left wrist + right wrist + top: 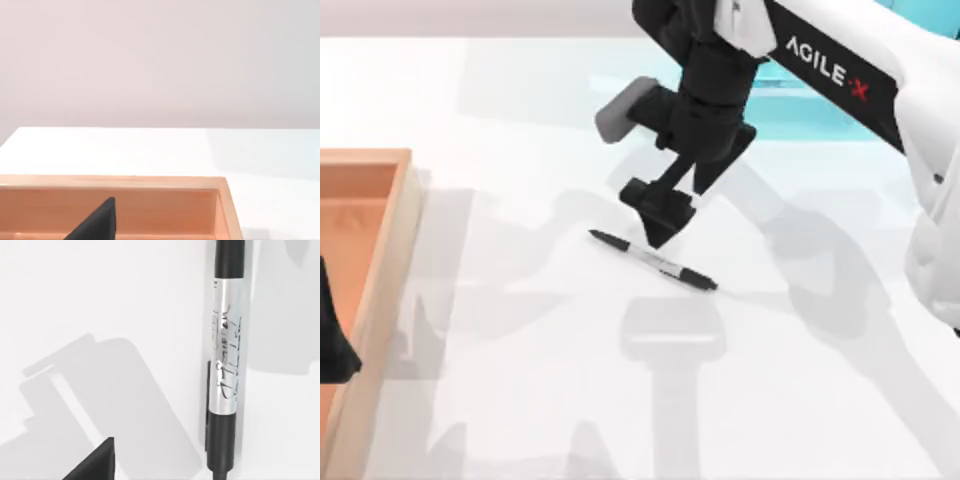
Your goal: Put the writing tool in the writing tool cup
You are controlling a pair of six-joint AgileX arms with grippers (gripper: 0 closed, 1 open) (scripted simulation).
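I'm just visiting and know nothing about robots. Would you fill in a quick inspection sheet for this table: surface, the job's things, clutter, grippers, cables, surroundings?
Surface: white table, crossed by grey shadows of the arms.
Job's things: marker pen lies flat near the table's middle, black ends, pale labelled barrel; no cup seen.
Clutter: wooden tray at the table's left edge, its bare floor visible in the left wrist view.
Grippers: right gripper hangs just above the pen, pointing down; left gripper sits parked over the tray.
Cables: nothing seen.
Surroundings: plain pale wall behind the table; a teal patch at the far edge.
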